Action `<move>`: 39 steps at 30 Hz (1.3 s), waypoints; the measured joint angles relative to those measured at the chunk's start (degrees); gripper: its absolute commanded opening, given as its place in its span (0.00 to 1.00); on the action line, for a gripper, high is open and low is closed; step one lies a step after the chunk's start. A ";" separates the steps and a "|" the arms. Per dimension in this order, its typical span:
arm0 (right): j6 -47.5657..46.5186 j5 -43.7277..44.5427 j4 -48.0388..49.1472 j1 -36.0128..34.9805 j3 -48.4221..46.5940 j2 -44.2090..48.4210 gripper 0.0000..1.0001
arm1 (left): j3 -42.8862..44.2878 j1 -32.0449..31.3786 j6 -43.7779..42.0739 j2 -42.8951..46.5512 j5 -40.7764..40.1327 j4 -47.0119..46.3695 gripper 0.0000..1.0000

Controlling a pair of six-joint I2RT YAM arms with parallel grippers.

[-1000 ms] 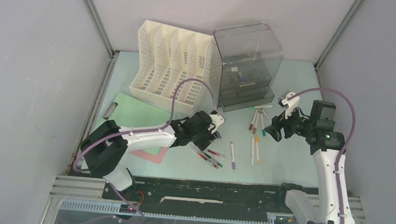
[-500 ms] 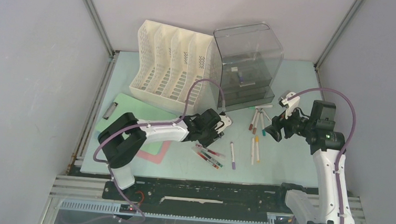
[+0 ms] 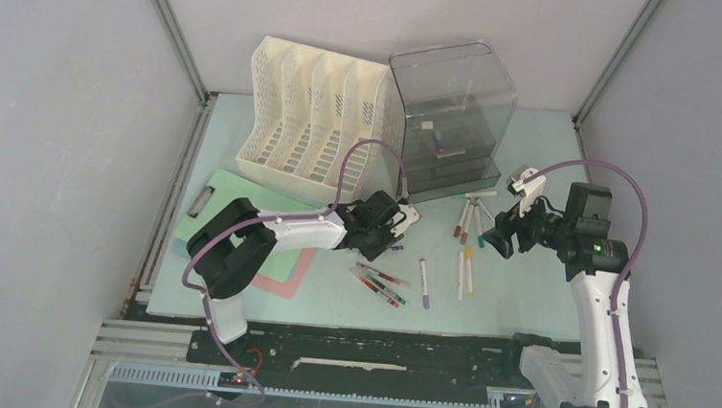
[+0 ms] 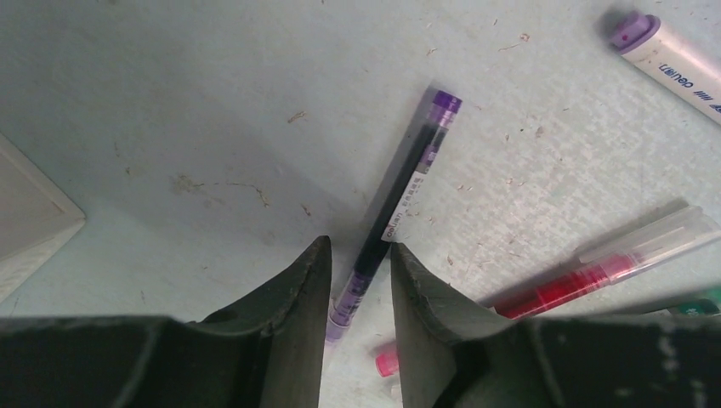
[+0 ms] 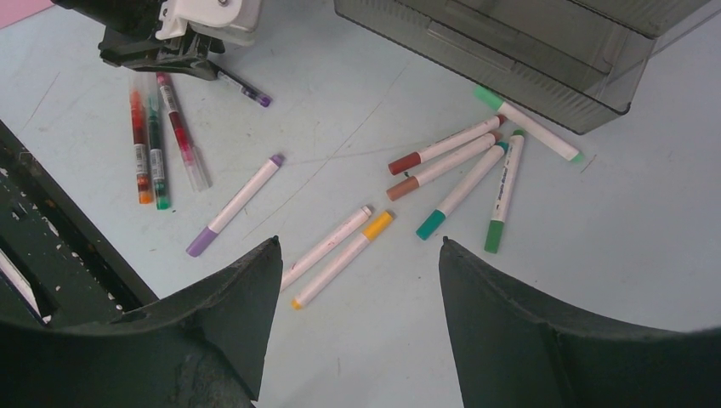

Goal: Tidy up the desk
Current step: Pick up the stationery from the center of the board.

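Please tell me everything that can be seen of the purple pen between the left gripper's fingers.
The purple pen is slim, with a clear barrel showing dark ink, small print along it and purple ends. It lies flat on the desk, slanted, apart from the red pen. Its near part sits between the fingers of the left gripper, which straddle it closely; whether they press it cannot be told.

Bare desk (image 3: pixel 546 145) lies right of the grey drawer box (image 3: pixel 450 105); markers (image 3: pixel 465 219) clutter the middle.
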State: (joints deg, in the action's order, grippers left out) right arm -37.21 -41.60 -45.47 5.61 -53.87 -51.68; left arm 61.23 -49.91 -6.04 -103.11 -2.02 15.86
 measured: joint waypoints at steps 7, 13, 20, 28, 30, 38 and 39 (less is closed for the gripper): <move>-0.04 0.11 -0.07 -0.33 0.00 -0.20 0.75 | 0.87 0.50 0.11 -0.96 0.55 -0.28 0.28; -0.26 0.24 -0.07 -0.90 0.00 -0.31 0.75 | 1.90 0.50 0.61 -2.03 0.26 -1.01 0.15; -0.48 0.17 -0.09 -1.25 0.00 -0.61 0.76 | 1.62 0.50 2.80 -2.29 0.15 -3.28 0.00; -0.44 -1.18 -0.11 -1.51 0.00 -0.68 0.76 | -6.29 0.55 7.17 1.11 0.20 -14.80 0.00; -0.42 -1.97 -0.13 -1.51 0.00 -0.68 0.76 | -8.81 0.52 8.22 2.89 0.20 -17.33 0.00; 0.02 -8.22 -0.20 -1.60 0.00 -1.20 0.76 | -16.55 -0.07 14.08 10.78 0.79 -30.56 0.00; 0.09 -9.16 -0.20 -1.62 0.00 -1.31 0.76 | -17.16 -0.22 14.82 11.50 0.85 -32.02 0.00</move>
State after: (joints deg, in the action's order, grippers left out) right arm -37.12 -50.76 -45.67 3.99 -53.87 -52.99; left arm 44.07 -50.13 8.78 -91.61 -1.17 -16.16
